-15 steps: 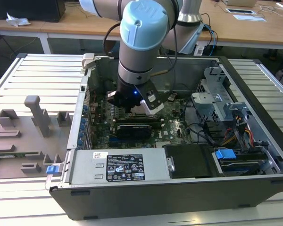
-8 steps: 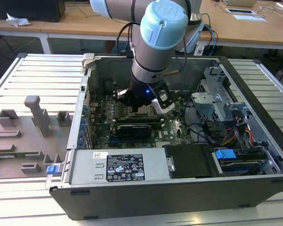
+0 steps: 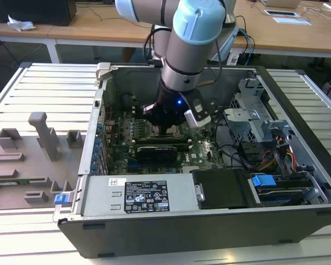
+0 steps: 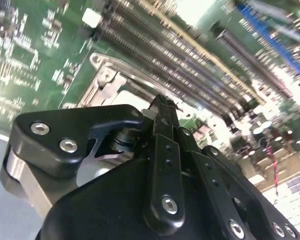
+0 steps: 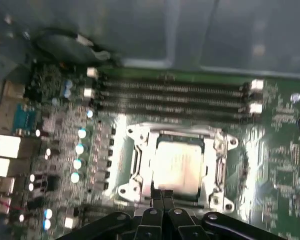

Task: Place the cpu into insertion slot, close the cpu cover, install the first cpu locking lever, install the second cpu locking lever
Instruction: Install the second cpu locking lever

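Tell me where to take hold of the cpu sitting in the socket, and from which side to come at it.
Probably by two opposite edges, coming straight down from above. In the first wrist view the cpu lies flat in the insertion slot, top face up, ringed closely by the silver frame, so a sideways approach looks blocked. The gripper sits at the chip's near edge; whether it touches is unclear.

The arm (image 3: pixel 190 49) reaches steeply down from the top of the exterior view, its pale blue joint cap uppermost and its black wrist lowest. The tool (image 5: pixel 163 196) points downward; in both wrist views its black fingers (image 4: pixel 162 117) lie pressed together, tips meeting with no gap.
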Controlling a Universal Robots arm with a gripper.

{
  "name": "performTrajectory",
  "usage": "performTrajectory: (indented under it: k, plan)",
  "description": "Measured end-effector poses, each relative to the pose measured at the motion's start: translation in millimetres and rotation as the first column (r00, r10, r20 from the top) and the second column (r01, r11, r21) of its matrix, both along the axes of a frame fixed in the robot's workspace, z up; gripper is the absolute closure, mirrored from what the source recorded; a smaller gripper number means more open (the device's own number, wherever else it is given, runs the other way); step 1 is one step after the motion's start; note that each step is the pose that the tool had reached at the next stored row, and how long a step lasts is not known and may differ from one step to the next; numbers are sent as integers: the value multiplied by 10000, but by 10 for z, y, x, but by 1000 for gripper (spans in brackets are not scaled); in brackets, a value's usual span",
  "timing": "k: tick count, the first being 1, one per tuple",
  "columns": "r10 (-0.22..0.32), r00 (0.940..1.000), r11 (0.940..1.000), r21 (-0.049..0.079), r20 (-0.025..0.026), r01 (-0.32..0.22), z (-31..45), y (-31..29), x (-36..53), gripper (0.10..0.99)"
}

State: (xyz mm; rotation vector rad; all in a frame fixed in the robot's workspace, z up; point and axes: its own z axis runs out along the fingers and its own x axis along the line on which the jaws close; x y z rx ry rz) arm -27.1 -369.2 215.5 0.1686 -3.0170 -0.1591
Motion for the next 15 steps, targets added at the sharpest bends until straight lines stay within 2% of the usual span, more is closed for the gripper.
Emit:
performTrajectory:
  k: [2,3,4,8,9,10,15]
  plan:
    - [-1,10000,9993,-362,-1,1,21,9,2,980]
    - [-1,10000,9985,-548,-1,1,64,9,2,980]
    - [0,10000,9982,-593,-1,0,124,11,3,980]
    - [-1,10000,9983,-585,0,1,360,11,2,980]
    - [-1,10000,9983,-582,0,1,547,11,2,980]
    - [-1,10000,9983,-582,0,0,571,11,3,980]
    - [-1,10000,9983,-582,0,1,572,11,2,980]
